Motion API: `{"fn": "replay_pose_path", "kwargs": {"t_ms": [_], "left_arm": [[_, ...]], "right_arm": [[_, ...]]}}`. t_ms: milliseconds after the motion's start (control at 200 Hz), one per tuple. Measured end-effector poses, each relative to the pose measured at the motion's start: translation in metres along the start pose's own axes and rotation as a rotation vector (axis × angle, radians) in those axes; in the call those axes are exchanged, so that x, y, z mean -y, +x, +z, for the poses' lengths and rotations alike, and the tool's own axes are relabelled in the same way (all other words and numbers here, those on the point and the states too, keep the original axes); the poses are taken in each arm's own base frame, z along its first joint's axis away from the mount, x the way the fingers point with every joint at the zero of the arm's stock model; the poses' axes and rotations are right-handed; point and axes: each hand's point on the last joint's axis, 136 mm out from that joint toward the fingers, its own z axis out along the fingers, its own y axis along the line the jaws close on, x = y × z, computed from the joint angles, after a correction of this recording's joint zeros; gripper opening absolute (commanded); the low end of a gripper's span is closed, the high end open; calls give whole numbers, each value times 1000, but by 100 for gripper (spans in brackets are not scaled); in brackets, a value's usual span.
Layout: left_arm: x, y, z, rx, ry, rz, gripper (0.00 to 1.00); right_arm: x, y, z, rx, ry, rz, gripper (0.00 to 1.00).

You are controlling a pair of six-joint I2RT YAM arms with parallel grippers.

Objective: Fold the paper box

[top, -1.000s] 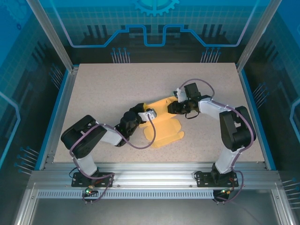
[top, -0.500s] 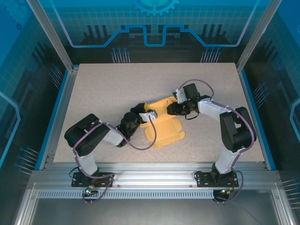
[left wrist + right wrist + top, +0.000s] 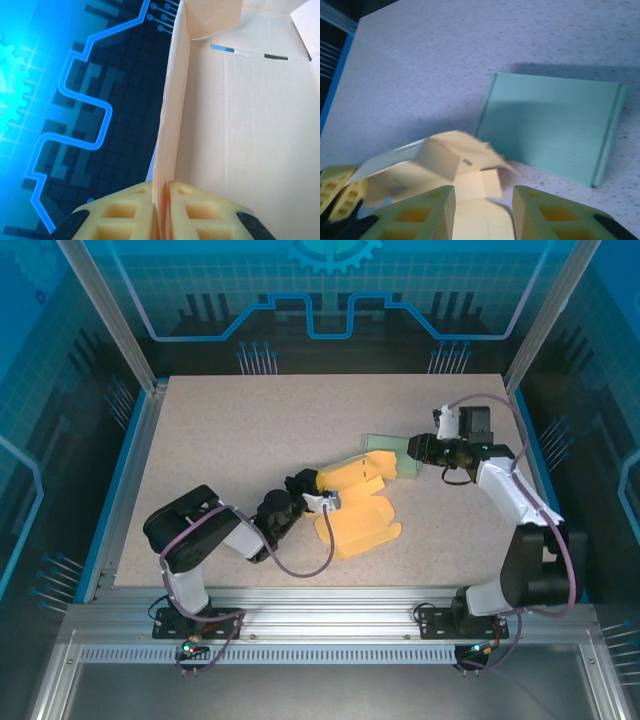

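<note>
Right gripper [image 3: 417, 449] has backed off rightward, open and empty, beside a green box [image 3: 385, 445]. Left gripper [image 3: 322, 499] pinches the yellow box [image 3: 366, 527] wall; right should next raise a flap.

- A robotics lab test cell, built for bench trials rather than any home or shop
- A slotted aluminium frame [image 3: 320, 620] boxes in the workspace, with slanted posts rising at the corners
- Two small robot arms, the left arm [image 3: 190, 540] and the right arm [image 3: 505, 495], are bolted to the frame's front rail, with purple cables [image 3: 300, 572] looping along them
- The speckled table [image 3: 250, 430] has blue edging
- The backdrop [image 3: 330, 300] and side walls carry glowing blue circuit traces and a gear emblem, also seen from the left wrist
</note>
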Motion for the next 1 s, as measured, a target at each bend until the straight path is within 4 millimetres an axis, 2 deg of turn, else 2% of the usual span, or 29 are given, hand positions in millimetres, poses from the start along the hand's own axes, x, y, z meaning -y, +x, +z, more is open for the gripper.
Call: {"fn": "replay_pose_path", "kwargs": {"t_ms": [120, 240, 455, 715, 1001], "left_arm": [[10, -10, -1, 26, 18, 66, 16], [20, -12, -1, 32, 40, 123, 16], [22, -18, -2, 35, 33, 255, 15], [8, -25, 7, 25, -16, 374, 14], [1, -26, 12, 13, -37, 462, 13]], "right_arm": [[16, 6, 28, -75, 11, 37, 29], [24, 9, 46, -114, 10, 59, 27], [18, 20, 66, -174, -35, 63, 26], [4, 28, 72, -184, -88, 38, 26], [-10, 42, 65, -180, -177, 62, 30]]}}
